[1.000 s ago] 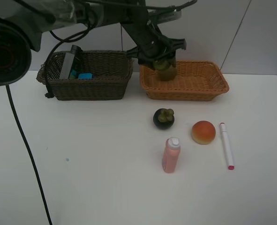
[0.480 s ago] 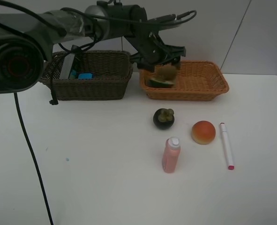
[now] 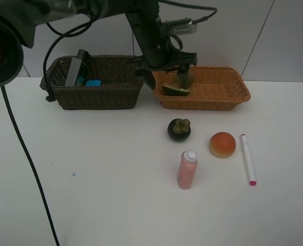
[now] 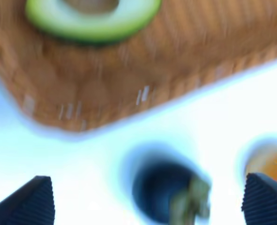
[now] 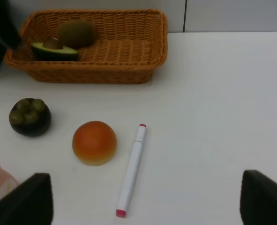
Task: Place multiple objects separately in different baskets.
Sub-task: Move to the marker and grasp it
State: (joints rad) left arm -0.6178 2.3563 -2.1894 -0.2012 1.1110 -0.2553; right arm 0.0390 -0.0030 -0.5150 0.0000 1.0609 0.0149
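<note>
This looks like a robotics lab bench set up for tests, not a home or kitchen. A plain white table [image 3: 89, 205] stands against a bare pale wall [image 3: 289, 31] of flat panels. A loose black cable [image 3: 31, 164] runs through the high view, and a black robot arm [image 3: 148, 31] is hung with wiring. Ahead of the fingers [image 5: 21, 199] of the right gripper [image 5: 143, 201], a few unrelated props lie spaced out on the bare surface: a bun [image 5: 94, 142], a marker [image 5: 131, 169] and a mangosteen [image 5: 30, 116]. Farther beyond them sits an orange wicker basket [image 5: 129, 75].
</note>
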